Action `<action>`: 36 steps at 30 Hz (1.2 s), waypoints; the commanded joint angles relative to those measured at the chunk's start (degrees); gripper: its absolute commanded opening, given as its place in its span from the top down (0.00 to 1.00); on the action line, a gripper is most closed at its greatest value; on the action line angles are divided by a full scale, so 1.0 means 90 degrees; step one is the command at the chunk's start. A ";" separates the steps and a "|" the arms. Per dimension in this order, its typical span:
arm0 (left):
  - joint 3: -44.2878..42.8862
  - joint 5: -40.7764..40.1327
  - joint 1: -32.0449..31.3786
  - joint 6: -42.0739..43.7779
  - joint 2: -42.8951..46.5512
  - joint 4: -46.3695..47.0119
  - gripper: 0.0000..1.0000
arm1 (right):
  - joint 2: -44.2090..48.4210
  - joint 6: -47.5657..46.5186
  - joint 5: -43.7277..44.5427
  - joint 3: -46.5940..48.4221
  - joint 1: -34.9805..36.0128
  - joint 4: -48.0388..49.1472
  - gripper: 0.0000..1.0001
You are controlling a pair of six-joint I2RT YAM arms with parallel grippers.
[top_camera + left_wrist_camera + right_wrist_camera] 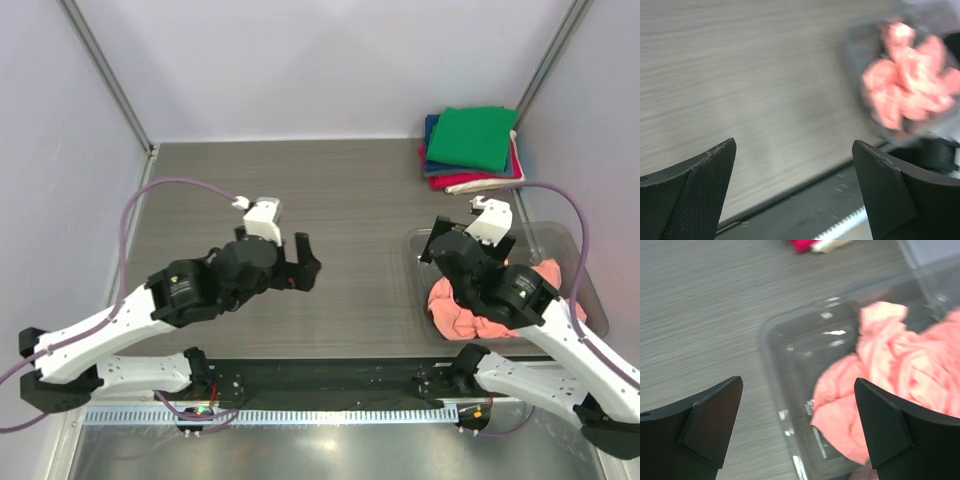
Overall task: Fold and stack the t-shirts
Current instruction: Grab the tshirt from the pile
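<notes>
Clear tray [552, 240], right of frame: one crumpled salmon-pink t-shirt [465, 310] inside. Folded t-shirts [472, 145], green uppermost: upper right corner. Left gripper [305, 263], right gripper [798, 382]: spread wide, holding nothing.

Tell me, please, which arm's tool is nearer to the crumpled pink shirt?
Right. The right tool hangs over the left edge of the clear tray, close beside the pink shirt inside; the left tool is well to the tray's left.
</notes>
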State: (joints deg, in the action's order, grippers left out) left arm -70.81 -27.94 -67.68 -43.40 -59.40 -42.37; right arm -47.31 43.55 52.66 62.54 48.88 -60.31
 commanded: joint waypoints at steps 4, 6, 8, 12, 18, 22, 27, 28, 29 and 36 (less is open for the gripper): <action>0.0083 -0.0854 0.0245 0.0923 0.0817 -0.1242 0.00 | -0.0632 -0.1438 -0.1627 -0.0366 -0.3059 0.0918 0.01; 0.0317 -0.0898 0.0245 0.1266 0.1226 -0.1045 0.00 | -0.0719 -0.1703 -0.2919 -0.0542 -0.3972 0.1339 0.00; 0.0698 -0.1093 0.0254 0.1316 0.1442 -0.0947 0.00 | -0.0846 -0.1733 -0.3214 -0.0582 -0.4960 0.1418 0.00; 0.1216 -0.1377 0.0254 0.1365 0.1824 -0.0927 0.00 | -0.1450 -0.1938 -0.4042 -0.1000 -0.6434 0.1662 0.00; 0.1900 -0.1631 0.0254 0.1336 0.2390 -0.0859 0.00 | -0.1960 -0.1724 -0.5041 -0.1636 -0.7287 0.2433 0.00; 0.1969 -0.1563 0.0254 0.1433 0.2469 -0.0703 0.00 | -0.2641 -0.1607 -0.5148 -0.1861 -0.7297 0.2990 0.01; 0.1959 -0.1602 0.0254 0.1414 0.2235 -0.0780 0.00 | -0.2898 -0.1703 -0.5256 -0.2018 -0.7297 0.3537 0.65; 0.1949 -0.1602 0.0254 0.1414 0.2215 -0.0781 0.00 | -0.2849 -0.1743 -0.5208 -0.1989 -0.7297 0.3547 0.78; 0.1940 -0.1602 0.0254 0.1404 0.2186 -0.0800 0.00 | -0.2772 -0.1782 -0.5188 -0.1940 -0.7297 0.3518 0.93; 0.1930 -0.1943 0.0264 0.1326 0.2322 -0.0897 0.00 | -0.2165 -0.1588 -0.5050 0.1171 -0.5029 0.2455 0.99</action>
State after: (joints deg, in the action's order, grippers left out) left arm -52.86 -41.23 -65.43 -31.00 -39.59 -50.87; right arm -70.48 28.23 7.68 52.01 -9.28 -37.95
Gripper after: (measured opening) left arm 0.996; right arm 0.058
